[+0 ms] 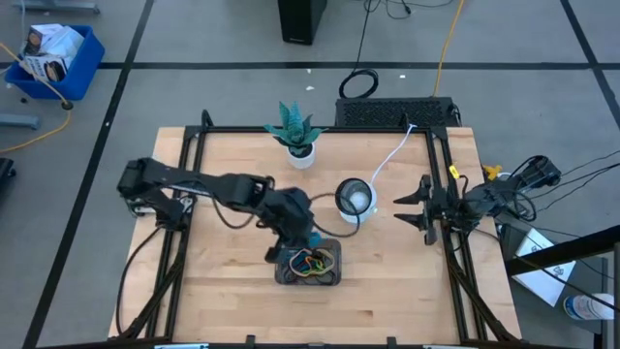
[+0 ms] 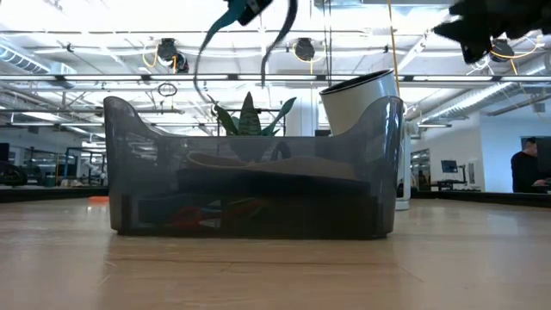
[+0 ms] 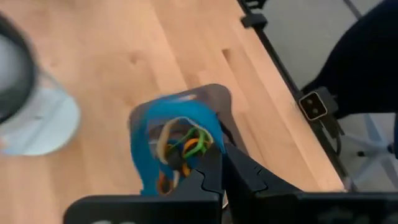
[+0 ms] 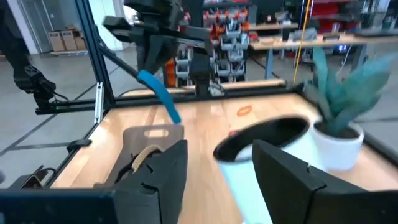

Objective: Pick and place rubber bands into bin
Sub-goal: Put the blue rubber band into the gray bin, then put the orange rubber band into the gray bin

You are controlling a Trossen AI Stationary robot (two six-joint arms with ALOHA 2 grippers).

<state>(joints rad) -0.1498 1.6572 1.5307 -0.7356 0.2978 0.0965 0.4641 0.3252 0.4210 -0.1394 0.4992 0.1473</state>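
The bin (image 1: 287, 274), a dark grey tray, sits near the middle of the table toward its near edge, with several coloured rubber bands (image 1: 312, 260) lying in it. My left gripper (image 1: 307, 236) hovers just above the bin's far side, shut on a blue rubber band (image 3: 142, 152) that hangs over the bin (image 3: 214, 96). The right wrist view shows that band (image 4: 160, 93) dangling from the left gripper above the bin (image 4: 152, 134). My right gripper (image 1: 418, 206) waits open and empty at the table's right edge. My left gripper pinches the blue rubber band at the top of its loop (image 3: 208, 134) between its two shut fingers (image 3: 239, 174). The fingers slant down from the table's left. The band hangs slack below them as an open loop, lifted clear over the bin.
A tilted white cylinder with a black rim stands just right of and behind the bin. A potted plant (image 1: 295, 134) stands at the far edge. A white cable (image 1: 389, 160) runs from the cylinder to the far right corner. Bare wood lies left and near.
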